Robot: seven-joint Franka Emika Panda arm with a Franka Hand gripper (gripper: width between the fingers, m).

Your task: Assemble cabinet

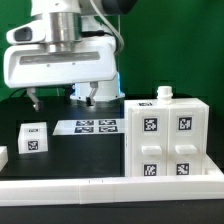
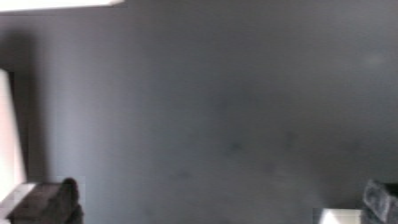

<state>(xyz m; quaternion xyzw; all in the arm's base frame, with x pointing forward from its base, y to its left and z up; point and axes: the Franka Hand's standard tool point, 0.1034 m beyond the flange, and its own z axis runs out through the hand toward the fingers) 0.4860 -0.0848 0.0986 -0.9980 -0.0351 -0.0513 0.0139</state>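
Two fingertips (image 2: 45, 200) are seen at the far edges of the wrist view, spread wide, with only bare dark table (image 2: 214, 100) between them. So the gripper (image 1: 62, 100) is wide open and nothing is held.

The cabinet (image 1: 165, 140) is stood on the table at the exterior view's right, with two tall tagged doors turned toward that camera. A small white knob-like piece (image 1: 165, 95) is sat on its top, though what it is can't be told tbh. The gripper is hung above the table, in front of the marker board (image 1: 95, 126) and well apart from the cabinet.

Best guess: a part is about to be fetched, with nothing grasped yet. The likely pick is the small tagged white block (image 1: 33, 137) at the exterior view's left. For that, the gripper has to be brought over the block, lined up so it sits between the jaws, then lowered and shut.

Not much is in the way. The marker board lies flat between block and cabinet, so it can be passed over. The low white rail (image 1: 100, 188) along the front and the cabinet's near side wall need to be cleared on any carry across.
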